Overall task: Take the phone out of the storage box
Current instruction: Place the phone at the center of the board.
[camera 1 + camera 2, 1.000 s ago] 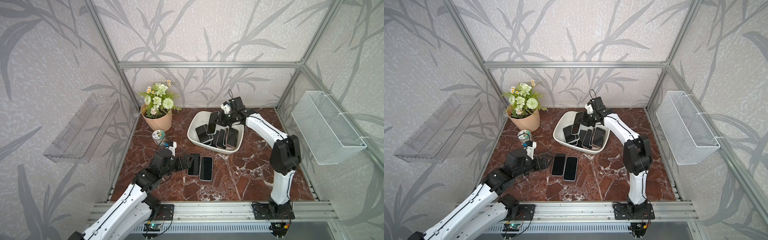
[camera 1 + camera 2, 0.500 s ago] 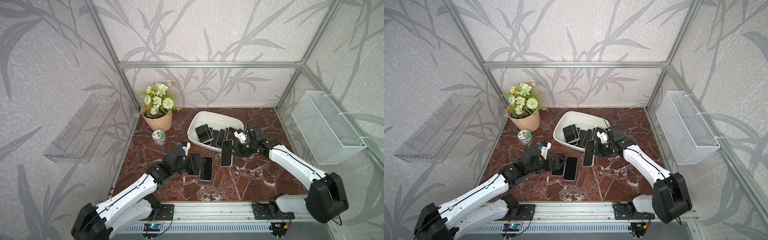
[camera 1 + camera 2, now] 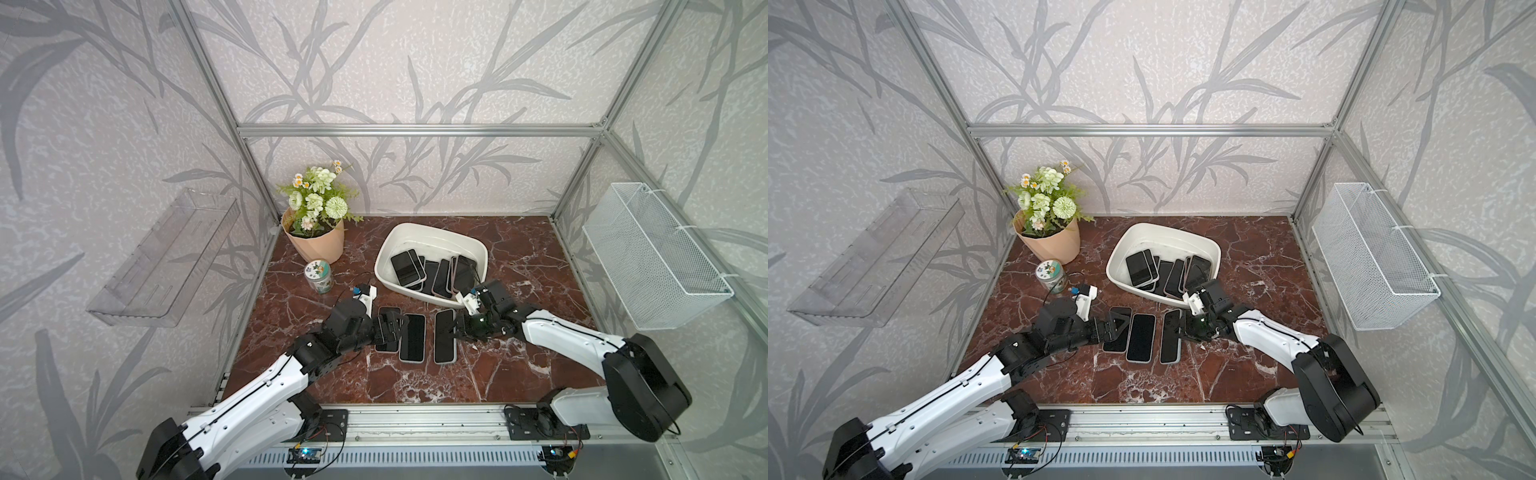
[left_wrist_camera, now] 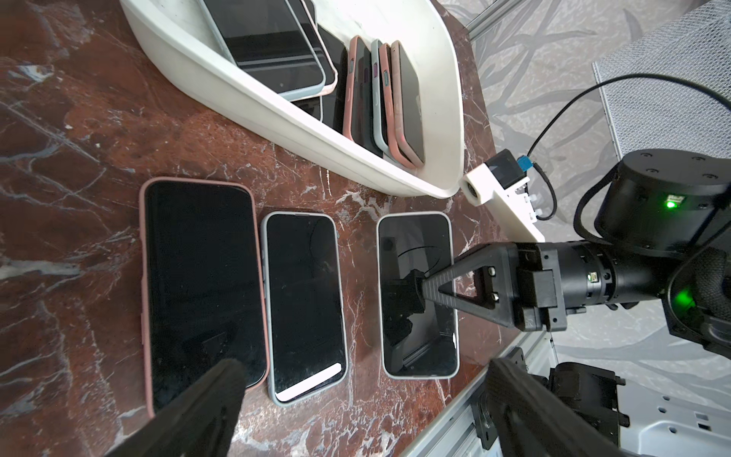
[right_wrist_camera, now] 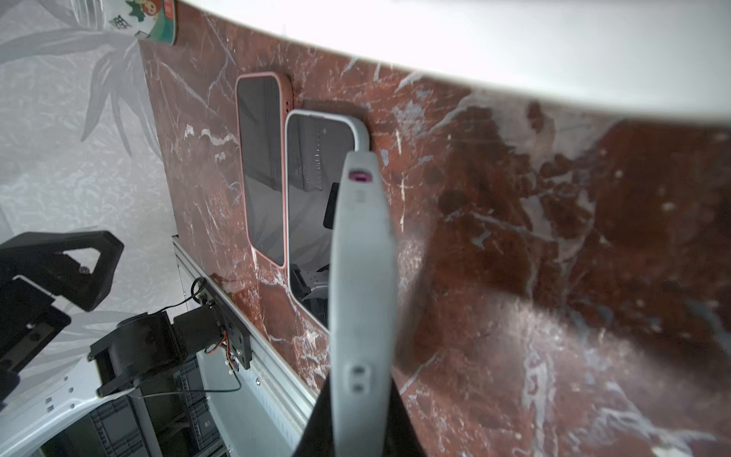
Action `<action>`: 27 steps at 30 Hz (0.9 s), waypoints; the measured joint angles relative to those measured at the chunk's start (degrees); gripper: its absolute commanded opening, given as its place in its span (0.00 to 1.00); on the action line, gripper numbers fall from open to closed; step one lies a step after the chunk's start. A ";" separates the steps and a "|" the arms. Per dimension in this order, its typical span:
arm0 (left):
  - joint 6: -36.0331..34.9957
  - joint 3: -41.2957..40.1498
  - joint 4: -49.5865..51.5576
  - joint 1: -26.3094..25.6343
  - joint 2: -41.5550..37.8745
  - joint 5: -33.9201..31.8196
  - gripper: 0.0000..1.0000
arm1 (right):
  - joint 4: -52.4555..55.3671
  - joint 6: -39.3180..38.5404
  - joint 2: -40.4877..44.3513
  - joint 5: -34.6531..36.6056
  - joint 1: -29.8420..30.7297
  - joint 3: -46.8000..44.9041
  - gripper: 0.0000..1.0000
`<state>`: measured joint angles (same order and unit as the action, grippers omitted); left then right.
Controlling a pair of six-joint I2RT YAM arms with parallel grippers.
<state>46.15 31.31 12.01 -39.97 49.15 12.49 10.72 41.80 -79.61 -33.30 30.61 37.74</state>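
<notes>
The off-white storage box (image 3: 432, 227) (image 3: 1167, 227) stands at the back of the marble floor with several phones (image 3: 405, 268) leaning inside. My right gripper (image 3: 457, 330) (image 4: 407, 294) (image 5: 362, 415) is shut on a grey-cased phone (image 3: 445, 336) (image 4: 417, 294) (image 5: 362, 277), held low and almost flat on the table in front of the box. To its left lie a grey-cased phone (image 3: 412, 337) and a pink-cased phone (image 4: 201, 285). My left gripper (image 3: 392, 328) (image 4: 364, 407) is open over the pink-cased one, holding nothing.
A flower pot (image 3: 316, 239) and a small jar (image 3: 318, 276) stand at the back left. A clear tray (image 3: 166, 257) hangs on the left wall. On the right wall hangs a white wire basket (image 3: 652, 253). The metal frame rail runs along the front edge.
My right arm has carried a phone out of the storage box and down to the table beside the two lying there. My left arm has reached forward over the pink-cased phone.
</notes>
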 measured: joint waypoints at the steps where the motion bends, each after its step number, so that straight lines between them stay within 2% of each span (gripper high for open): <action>1: 0.00 -0.04 0.26 -0.02 -0.22 -0.20 1.00 | -0.92 0.52 -0.66 0.35 0.15 -0.11 0.08; 8: -0.04 -0.46 0.96 -0.02 -2.10 -1.92 1.00 | -7.37 2.62 -5.66 1.46 1.92 -0.20 0.09; 13: -0.09 -0.70 1.36 0.00 -2.80 -3.04 1.00 | -10.73 3.15 -7.52 0.85 2.14 0.07 0.18; 21: -0.17 -0.74 1.46 0.00 -2.49 -3.67 1.00 | -12.02 3.17 -8.11 1.14 2.14 0.07 0.18; 27: -0.26 -0.74 1.42 0.00 -1.11 -3.65 1.00 | -11.26 3.17 -7.65 1.11 2.21 0.02 0.30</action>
<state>45.89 30.57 13.43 -39.97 48.03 8.84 -0.54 44.97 -87.26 -32.18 32.82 37.76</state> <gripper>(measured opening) 0.998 0.275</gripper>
